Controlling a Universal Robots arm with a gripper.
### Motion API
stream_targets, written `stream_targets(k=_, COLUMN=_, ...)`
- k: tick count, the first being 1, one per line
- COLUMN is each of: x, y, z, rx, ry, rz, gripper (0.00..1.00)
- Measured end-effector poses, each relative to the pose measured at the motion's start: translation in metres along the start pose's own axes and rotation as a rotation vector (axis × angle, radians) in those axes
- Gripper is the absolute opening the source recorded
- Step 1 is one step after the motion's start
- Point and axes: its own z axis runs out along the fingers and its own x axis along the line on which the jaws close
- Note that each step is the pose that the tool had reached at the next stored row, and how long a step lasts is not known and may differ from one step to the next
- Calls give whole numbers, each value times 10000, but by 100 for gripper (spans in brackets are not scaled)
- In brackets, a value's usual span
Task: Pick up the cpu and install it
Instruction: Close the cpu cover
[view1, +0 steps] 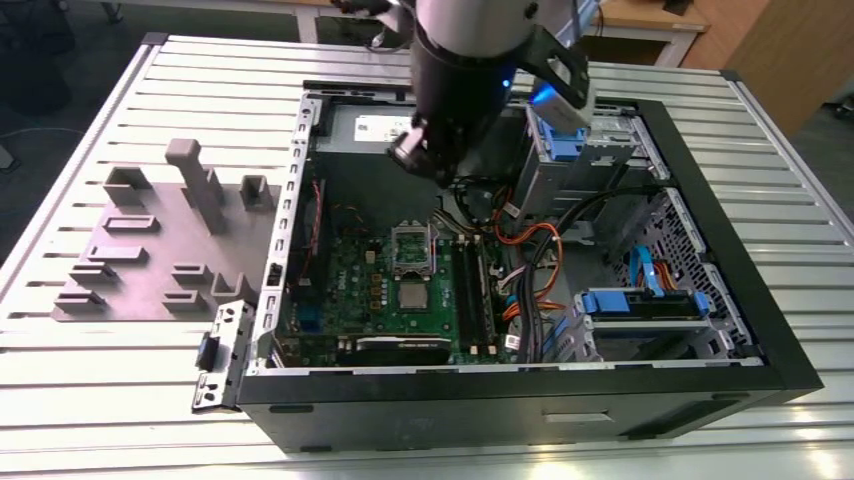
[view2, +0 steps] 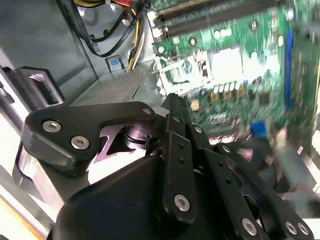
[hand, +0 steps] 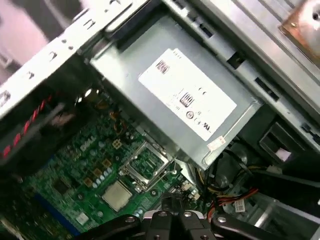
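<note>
The cpu (view1: 414, 297), a small silvery square chip, lies flat on the green motherboard (view1: 350, 280) inside the open computer case. It sits just to the near side of the socket (view1: 411, 246), whose frame looks open. In the first wrist view the cpu (hand: 117, 195) lies next to the socket (hand: 145, 166). My gripper (view1: 419, 152) hangs above the far end of the case, over the power supply, well apart from the cpu. Its black linkage shows in both wrist views (hand: 170, 220) (view2: 175, 120). I see nothing held in it.
A grey power supply (hand: 175, 95) sits at the far end of the case (view1: 534, 400). Orange and black cables (view1: 527, 240) and blue drive brackets (view1: 641, 300) crowd the exterior view's right. Memory slots (view1: 470, 285) run beside the socket. A grey fixture plate (view1: 147, 250) lies outside the case.
</note>
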Motion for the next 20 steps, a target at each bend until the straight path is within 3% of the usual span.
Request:
stream_targets(k=3, x=12, y=145, z=-100, rx=193, ry=59, rz=1318, gripper=11)
stream_targets(k=7, x=17, y=376, z=-256, rx=512, ry=125, rz=3446, gripper=11)
stream_targets(k=11, x=7, y=567, z=-379, rx=785, ry=152, rz=5217, gripper=11)
stream_targets(k=15, x=-10, y=706, z=-467, rx=994, ry=156, rz=6540, gripper=11)
stream_targets(k=20, x=-26, y=809, z=-531, rx=1152, ry=150, rz=7526, gripper=11)
